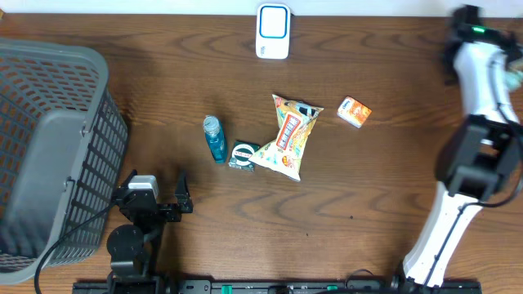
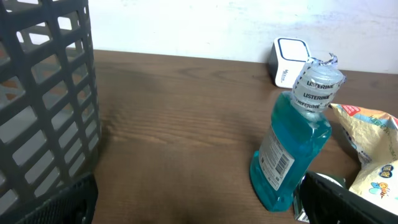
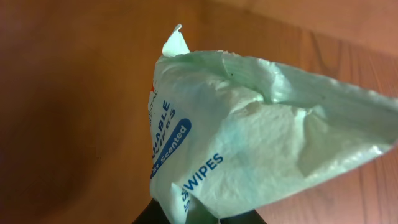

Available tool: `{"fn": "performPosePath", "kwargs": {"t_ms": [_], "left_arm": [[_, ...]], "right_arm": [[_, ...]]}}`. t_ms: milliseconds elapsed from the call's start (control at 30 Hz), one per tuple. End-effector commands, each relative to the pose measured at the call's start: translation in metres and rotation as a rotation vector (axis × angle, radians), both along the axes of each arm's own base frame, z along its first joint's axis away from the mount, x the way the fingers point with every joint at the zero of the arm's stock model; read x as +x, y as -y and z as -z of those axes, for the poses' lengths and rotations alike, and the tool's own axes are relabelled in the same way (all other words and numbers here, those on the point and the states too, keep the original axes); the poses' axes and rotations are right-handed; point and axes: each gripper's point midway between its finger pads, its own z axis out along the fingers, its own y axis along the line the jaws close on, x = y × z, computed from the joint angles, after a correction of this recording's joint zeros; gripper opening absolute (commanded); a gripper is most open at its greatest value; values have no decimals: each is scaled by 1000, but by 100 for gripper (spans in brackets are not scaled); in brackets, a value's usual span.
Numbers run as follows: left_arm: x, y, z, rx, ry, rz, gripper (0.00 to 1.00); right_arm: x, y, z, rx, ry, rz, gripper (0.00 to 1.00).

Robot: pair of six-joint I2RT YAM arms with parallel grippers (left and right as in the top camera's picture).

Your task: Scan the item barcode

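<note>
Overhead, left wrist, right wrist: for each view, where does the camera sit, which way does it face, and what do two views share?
Overhead: above the table, facing straight down on basket, bottle, snack bag, scanner; left arm and right arm show.
Left wrist: on the left arm, facing across the table to the wall; its fingers edge the bottom.
Right wrist: faces along the right gripper, shut on a wipes packet.
Shared: overhead and left wrist both show bottle, basket, scanner.

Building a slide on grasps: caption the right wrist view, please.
Right gripper shut on a pale green wipes pack, wooden table behind.
</note>
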Motion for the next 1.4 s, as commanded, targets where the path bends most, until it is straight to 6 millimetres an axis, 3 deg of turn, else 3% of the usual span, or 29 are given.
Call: {"fn": "performPosePath", "kwargs": {"t_ms": [0,100,200,333,400,467,633,733,800,933,1033,1133,1233,1367], "left_arm": [[-1,1,13,9,-38,11,100],[-1,1,13,9,-38,11,100],[-1,1,13,9,-38,11,100],[-1,1,13,9,-38,11,100],[-1,1,13,9,-38,11,100],[-1,1,13,9,-38,11,100],[-1,1,13,9,-38,11,100],[-1,1,13,9,-38,11,100],[-1,1,13,9,-38,11,100],[-1,1,13,9,-38,11,100],[-1,1,13,9,-38,11,100],[-1,1,13,9,-38,11,100],[-1,1,13,9,-38,11,100],[-1,1,13,9,-38,11,100]], "right_arm": [[-31,31,29,149,15,92,1],[-56,52,47,245,13,145,2],[-76,68,56,300,22,192,30],[-79,76,53,362,34,152,58],[-73,75,44,388,54,106,73],[-66,70,29,399,87,65,79],[-42,39,-24,444,232,-55,83],[-24,-1,-65,495,323,-182,93],[-17,-33,-84,535,350,-254,95],[1,-107,-103,606,302,-502,95],[7,-174,-95,686,176,-732,93],[-1,-228,-76,732,29,-844,87],[-13,-272,-51,762,-84,-902,84],[-30,-309,-9,826,-165,-892,81]]}}
